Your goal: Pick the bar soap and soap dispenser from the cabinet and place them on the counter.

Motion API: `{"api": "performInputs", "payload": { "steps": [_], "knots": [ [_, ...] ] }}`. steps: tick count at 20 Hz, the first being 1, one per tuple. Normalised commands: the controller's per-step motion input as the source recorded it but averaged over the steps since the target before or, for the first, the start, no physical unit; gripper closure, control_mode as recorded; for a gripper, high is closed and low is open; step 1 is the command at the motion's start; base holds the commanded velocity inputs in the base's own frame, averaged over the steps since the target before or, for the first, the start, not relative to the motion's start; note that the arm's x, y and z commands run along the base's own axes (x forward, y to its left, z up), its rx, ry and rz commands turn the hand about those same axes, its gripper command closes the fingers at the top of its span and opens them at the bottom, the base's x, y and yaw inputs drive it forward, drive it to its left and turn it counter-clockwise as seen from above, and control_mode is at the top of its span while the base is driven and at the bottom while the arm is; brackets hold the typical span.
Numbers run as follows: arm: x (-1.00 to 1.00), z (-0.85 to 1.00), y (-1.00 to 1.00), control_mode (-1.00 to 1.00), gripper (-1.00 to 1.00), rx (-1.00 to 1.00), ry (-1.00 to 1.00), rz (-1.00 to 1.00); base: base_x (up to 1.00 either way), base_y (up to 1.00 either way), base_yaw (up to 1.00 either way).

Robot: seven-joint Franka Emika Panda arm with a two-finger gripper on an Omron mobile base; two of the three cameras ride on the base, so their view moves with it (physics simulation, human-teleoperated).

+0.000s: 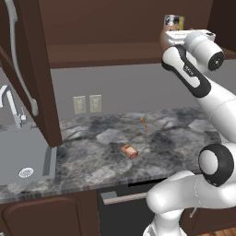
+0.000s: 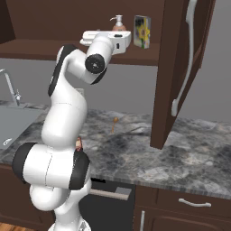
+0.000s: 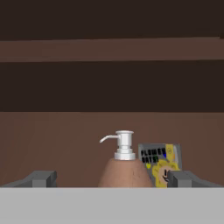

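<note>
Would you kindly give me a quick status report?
Gripper open, either side of soap dispenser in cabinet. Bar soap on counter. Yellow-and-blue box close beside dispenser.

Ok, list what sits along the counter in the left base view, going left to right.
Faucet → sink → bar soap → small orange stick-like thing, too small to identify.
</note>
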Motion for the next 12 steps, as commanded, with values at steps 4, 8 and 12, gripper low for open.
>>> {"api": "performInputs", "payload": {
  "steps": [4, 8, 12],
  "knots": [
    [0.24, 0.00, -0.06, -1.00, -1.00, 0.00, -0.02, 0.00, 0.00, 0.00, 0.00],
    [0.24, 0.00, -0.12, -1.00, -1.00, 0.00, -0.01, 0.00, 0.00, 0.00, 0.00],
    [0.25, 0.00, -0.15, -1.00, -1.00, 0.00, 0.00, 0.00, 0.00, 0.00, 0.00]
  ]
}}
